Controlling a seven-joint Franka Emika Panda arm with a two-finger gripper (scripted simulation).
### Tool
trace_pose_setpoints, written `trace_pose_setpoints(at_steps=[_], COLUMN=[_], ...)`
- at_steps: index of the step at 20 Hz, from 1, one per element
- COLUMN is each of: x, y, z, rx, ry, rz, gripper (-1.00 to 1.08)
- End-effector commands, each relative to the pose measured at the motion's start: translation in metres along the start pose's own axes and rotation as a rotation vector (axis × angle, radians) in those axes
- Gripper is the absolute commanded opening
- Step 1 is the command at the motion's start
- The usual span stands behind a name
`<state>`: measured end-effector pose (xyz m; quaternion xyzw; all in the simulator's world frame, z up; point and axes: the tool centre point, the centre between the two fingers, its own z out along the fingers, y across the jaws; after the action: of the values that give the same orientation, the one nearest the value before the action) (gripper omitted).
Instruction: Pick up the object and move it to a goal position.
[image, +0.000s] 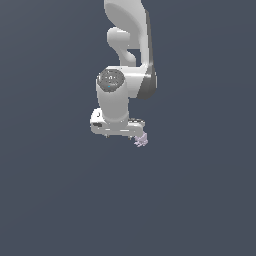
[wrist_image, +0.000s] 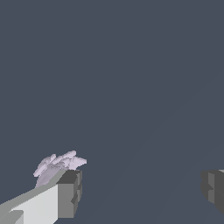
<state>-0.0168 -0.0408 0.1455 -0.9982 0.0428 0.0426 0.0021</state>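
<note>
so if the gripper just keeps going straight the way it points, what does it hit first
Probably only the bare grey floor. The gripper has its jaws wide apart, and the purple lump sits outside one finger, not between them, though depth is hard to judge.

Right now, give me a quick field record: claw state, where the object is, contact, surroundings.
claw: open, fingers wide apart
object: pale purple pronged lump, outside the gap, behind one finger
contact: object beside that finger's outer side; touching or not, cannot tell
exterior view: object just below the claw's edge on the exterior view's right
surroundings: plain dark grey
</note>
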Motion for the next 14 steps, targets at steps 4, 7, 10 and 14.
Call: trace_pose_setpoints(at_steps=[4,7,10,14], x=[-0.001,-0.002,-0.003,-0.007], y=[-0.003,-0.006,-0.011,-0.02], z=[0.001,0.002,0.005,0.009], rx=[0.0,0.0,0.0,0.0], ry=[0.001,0.003,0.007,0.013], rz=[0.01,0.029,0.056,0.106], gripper=[1.0,1.0,1.0,1.0])
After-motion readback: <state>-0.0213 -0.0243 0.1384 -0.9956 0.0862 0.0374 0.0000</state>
